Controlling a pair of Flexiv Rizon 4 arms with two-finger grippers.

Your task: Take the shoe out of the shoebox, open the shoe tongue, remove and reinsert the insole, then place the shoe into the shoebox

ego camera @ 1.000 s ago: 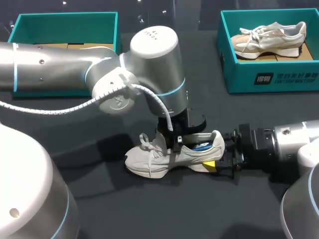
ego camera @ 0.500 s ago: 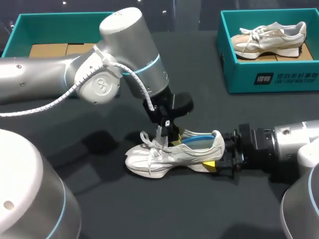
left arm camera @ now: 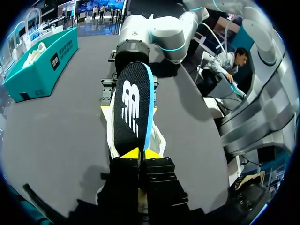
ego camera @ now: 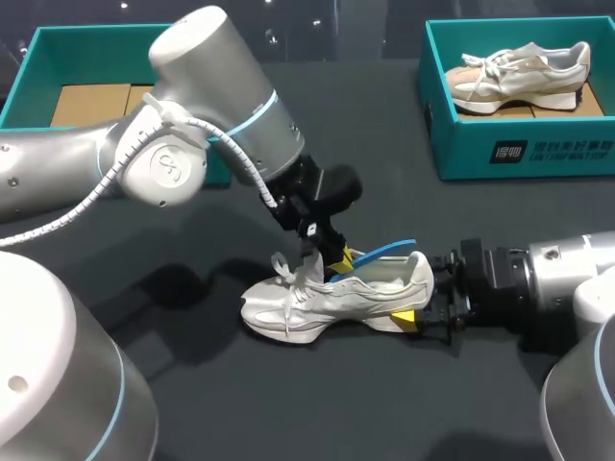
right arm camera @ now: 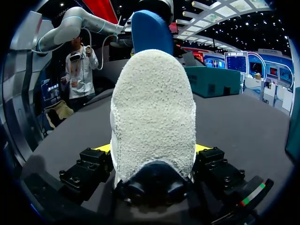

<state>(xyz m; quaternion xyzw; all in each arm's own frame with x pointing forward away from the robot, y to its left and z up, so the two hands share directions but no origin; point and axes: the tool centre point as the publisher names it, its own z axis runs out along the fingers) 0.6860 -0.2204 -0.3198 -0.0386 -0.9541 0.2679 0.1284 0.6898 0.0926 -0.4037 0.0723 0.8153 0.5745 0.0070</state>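
1 insole [ego camera: 386,253] is the thing in hand. It stands partway out of the shoe [ego camera: 327,300], which lies on its sole in the middle of the table [ego camera: 288,403], toe toward our left side and heel toward our right. Our left gripper [ego camera: 336,261] pinches the insole's middle between both yellow tips. The insole's long axis therefore runs straight ahead of those fingers, along the shoe, toward our right gripper [ego camera: 421,314], which is clamped on the heel from 2 sides. We judge the coming pull should follow that axis, up and clear of the collar. We count 2 shoes and 2 boxes: the second shoe [ego camera: 519,72] lies in the right shoebox [ego camera: 519,152], and the left shoebox [ego camera: 125,35] holds none.
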